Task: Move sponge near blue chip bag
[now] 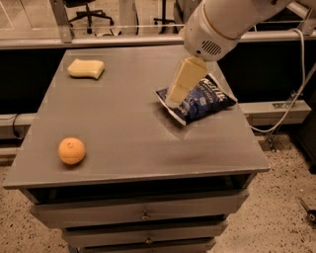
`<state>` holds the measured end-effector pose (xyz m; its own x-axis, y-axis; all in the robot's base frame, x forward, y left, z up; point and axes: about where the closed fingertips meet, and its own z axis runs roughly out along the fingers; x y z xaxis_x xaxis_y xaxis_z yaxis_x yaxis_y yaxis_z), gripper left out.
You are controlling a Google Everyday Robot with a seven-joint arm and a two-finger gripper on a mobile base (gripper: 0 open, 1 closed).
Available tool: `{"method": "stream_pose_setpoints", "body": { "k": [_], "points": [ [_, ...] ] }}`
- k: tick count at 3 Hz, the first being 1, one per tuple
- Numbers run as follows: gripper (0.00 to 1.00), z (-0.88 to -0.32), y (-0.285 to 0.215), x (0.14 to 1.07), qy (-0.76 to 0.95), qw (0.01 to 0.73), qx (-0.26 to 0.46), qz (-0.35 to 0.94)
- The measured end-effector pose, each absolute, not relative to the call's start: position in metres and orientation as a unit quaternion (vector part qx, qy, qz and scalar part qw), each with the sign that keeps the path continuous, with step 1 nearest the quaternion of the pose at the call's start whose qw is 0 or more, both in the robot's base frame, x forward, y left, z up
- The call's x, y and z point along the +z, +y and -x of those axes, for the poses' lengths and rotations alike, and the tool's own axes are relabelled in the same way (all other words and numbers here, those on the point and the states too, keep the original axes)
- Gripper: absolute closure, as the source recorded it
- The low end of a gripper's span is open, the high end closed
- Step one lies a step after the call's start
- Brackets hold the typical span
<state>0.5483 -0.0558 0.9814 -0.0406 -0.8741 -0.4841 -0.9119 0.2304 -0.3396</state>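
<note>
The pale yellow sponge [86, 68] lies at the far left corner of the grey table [128, 128]. The dark blue chip bag [202, 101] lies at the right side of the table, partly hidden by my arm. My gripper [176, 97] with cream fingers hangs over the bag's left end, well to the right of the sponge, and holds nothing.
A round orange fruit [72, 150] sits near the table's front left edge. Drawers [143, 215] run below the tabletop. A cable [301, 89] hangs at the right. Office chairs [89, 12] stand behind a rail at the back.
</note>
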Motion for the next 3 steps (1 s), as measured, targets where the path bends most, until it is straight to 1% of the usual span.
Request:
{"method": "stream_pose_setpoints", "body": {
  "k": [1, 2, 3],
  "points": [
    [0.00, -0.560, -0.042, 0.980, 0.717, 0.328, 0.043, 0.613],
    [0.00, -0.591, -0.006, 0.972, 0.710, 0.354, 0.065, 0.606],
    [0.00, -0.638, 0.049, 0.953, 0.701, 0.380, 0.095, 0.596]
  ]
}}
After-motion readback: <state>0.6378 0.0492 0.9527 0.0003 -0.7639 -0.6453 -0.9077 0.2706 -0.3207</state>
